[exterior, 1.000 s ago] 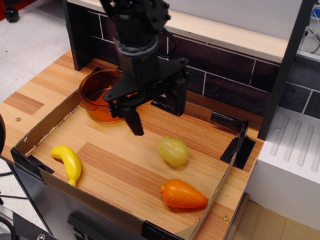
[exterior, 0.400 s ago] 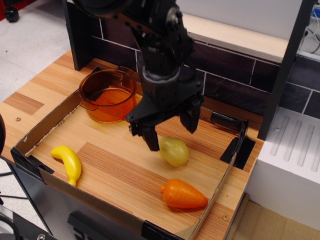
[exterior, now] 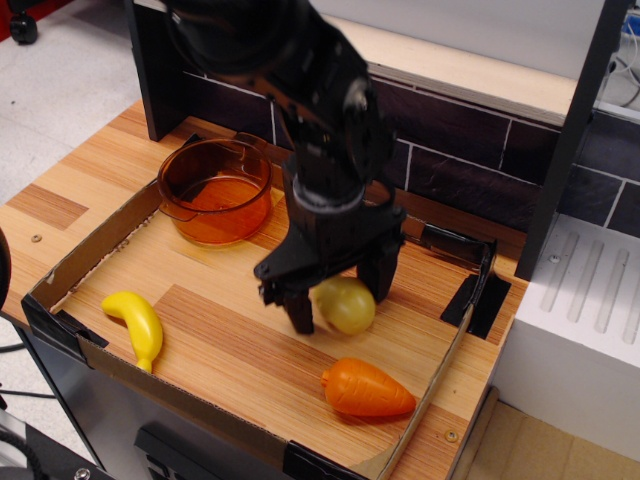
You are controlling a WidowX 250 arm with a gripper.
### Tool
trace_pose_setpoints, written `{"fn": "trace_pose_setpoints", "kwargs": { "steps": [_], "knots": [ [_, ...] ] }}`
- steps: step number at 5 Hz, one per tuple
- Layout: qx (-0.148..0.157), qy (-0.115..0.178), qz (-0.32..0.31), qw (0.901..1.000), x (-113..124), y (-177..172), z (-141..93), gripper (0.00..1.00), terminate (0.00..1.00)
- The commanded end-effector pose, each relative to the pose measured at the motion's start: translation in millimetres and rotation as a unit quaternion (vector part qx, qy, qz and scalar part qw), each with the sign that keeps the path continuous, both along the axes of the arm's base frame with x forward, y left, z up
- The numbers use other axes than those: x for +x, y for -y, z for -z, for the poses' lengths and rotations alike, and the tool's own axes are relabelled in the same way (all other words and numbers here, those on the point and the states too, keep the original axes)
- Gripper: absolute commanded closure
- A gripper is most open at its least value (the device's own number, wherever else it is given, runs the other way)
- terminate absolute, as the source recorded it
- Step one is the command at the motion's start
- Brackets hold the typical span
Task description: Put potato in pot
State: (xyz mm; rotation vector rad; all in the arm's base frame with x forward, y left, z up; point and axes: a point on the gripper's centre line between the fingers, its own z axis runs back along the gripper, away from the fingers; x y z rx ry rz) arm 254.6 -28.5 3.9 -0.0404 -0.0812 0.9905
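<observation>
The black hand (exterior: pixel 342 302) is down low over the potato (exterior: pixel 347 305). Its two fingers are apart, one on each side of the potato, and it is not squeezing it. The pale yellow potato sits on the wooden tabletop (exterior: pixel 230 330), inside a low cardboard wall (exterior: pixel 85 255). The orange see-through pot (exterior: pixel 214 190) stands at the back left, well apart from the potato. An orange carrot (exterior: pixel 366 389) lies near the potato, toward the front. A yellow banana (exterior: pixel 138 326) lies at the front left.
</observation>
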Motion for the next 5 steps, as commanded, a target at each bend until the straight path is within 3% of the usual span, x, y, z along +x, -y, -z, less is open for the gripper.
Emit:
{"fn": "trace_pose_setpoints", "kwargs": {
  "steps": [1, 2, 4, 5],
  "knots": [
    [0.000, 0.015, 0.011, 0.9998, 22, 4, 0, 0.00, 0.00],
    [-0.017, 0.029, 0.008, 0.9994, 21, 3, -14, 1.00, 0.00],
    [-0.048, 0.050, -0.024, 0.9973, 28, -16, -60, 1.00, 0.00],
    [-0.039, 0.048, -0.065, 0.9960, 34, -43, -84, 1.00, 0.00]
  ]
}}
